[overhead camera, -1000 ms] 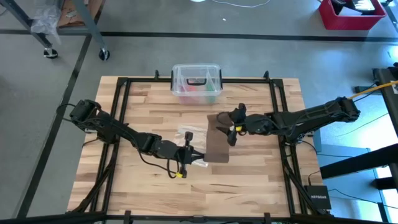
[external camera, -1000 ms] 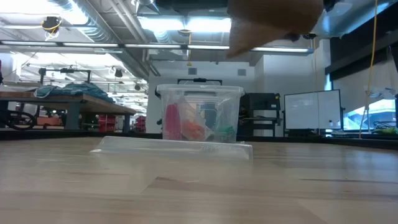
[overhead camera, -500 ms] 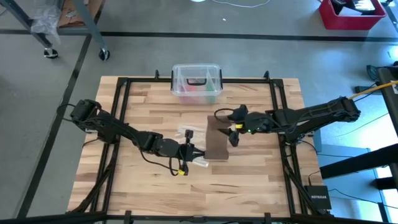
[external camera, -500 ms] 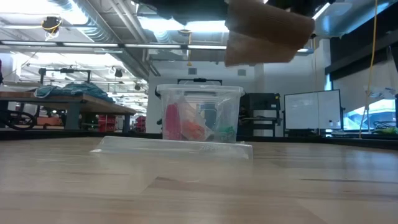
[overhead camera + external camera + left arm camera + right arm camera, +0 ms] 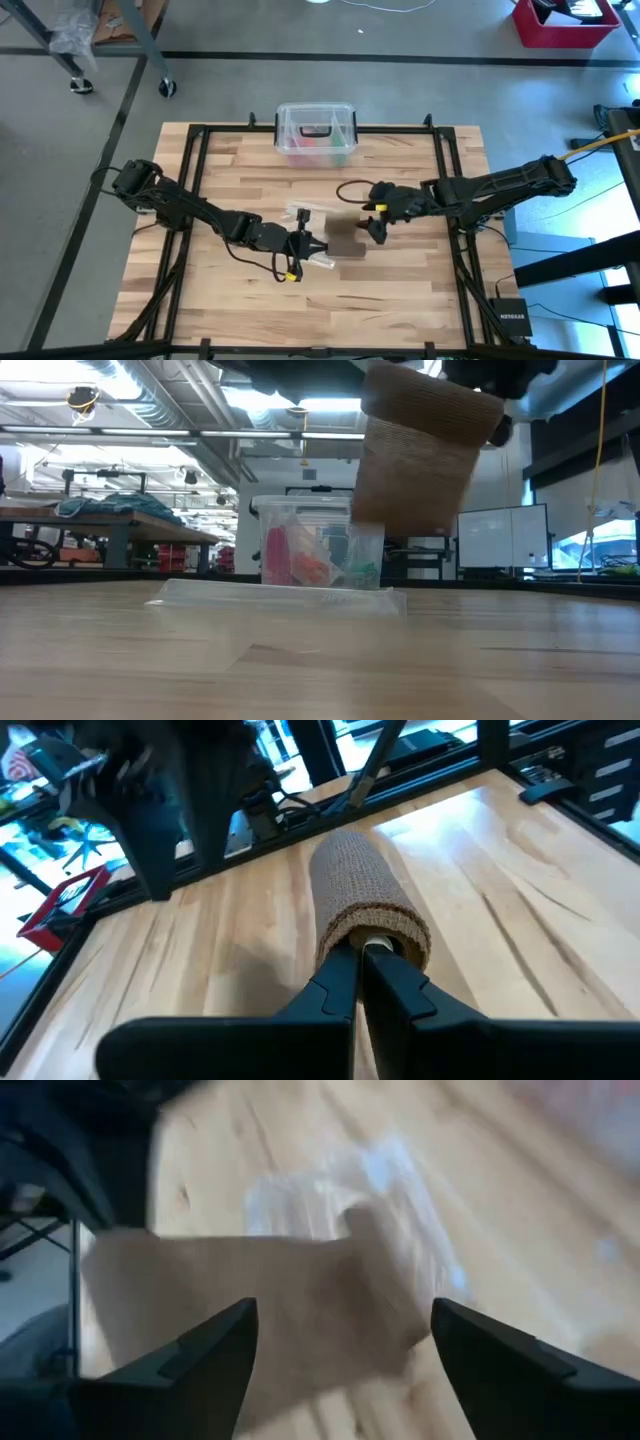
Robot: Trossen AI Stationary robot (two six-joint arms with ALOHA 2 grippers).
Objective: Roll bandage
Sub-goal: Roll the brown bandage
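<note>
- High view: the left gripper (image 5: 318,246) sits just below table centre, pointing toward three o'clock, its fingers pinched together on the core of the bandage (image 5: 347,240).
- Left wrist view confirms it: the two dark fingers (image 5: 345,982) meet at the open end of the brown roll, gripping something pale at its middle.
- The bandage reads as light, soft knit fabric, likely springy and ready to loosen; it hangs in a limp sheet in the low view (image 5: 418,455), clear of the tabletop.
- Best hold, I judge: at the core for turning, and the loose tail by its edges to keep it taut.
- The right gripper (image 5: 375,224) is at one to two o'clock of the roll, touching or just beside it; its fingers stand wide apart with the free tail (image 5: 270,1310) lying between and beyond them, nothing clamped.
- A clear plastic bag (image 5: 303,214) lies flat at eleven o'clock of the roll; I cannot tell its contents.
- The clear plastic box (image 5: 316,134), at the table's twelve o'clock edge, lid on with a black handle, holds red, orange and green items (image 5: 310,560).
</note>
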